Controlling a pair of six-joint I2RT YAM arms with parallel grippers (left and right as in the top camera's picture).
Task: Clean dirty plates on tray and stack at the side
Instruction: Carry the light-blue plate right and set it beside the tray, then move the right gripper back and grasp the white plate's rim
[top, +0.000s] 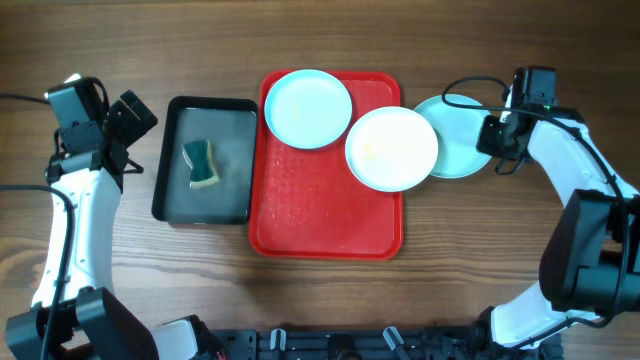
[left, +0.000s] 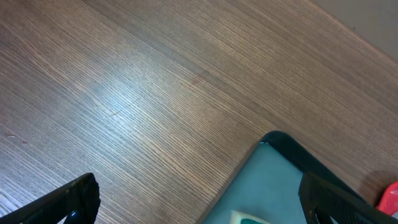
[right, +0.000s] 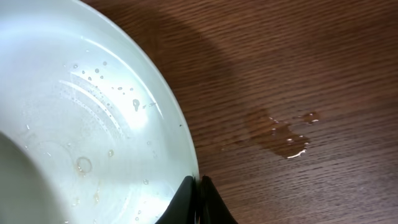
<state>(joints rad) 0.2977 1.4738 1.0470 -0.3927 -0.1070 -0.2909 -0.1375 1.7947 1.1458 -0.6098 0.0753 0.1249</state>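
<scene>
The red tray (top: 325, 215) lies in the middle of the table. A pale blue plate (top: 307, 108) sits on its far left corner. A white plate (top: 392, 148) overhangs its far right edge. A second pale blue plate (top: 458, 140) lies on the table right of the tray, partly under the white plate. My right gripper (top: 493, 135) is shut on this plate's right rim; the right wrist view shows the wet plate (right: 81, 124) pinched by the fingers (right: 198, 186). My left gripper (top: 130, 115) is open and empty, left of the dark pan.
A dark grey pan (top: 205, 160) with a green sponge (top: 201, 163) stands left of the tray; its corner (left: 280, 174) shows in the left wrist view. Water drops (right: 283, 134) lie on the wood right of the gripped plate.
</scene>
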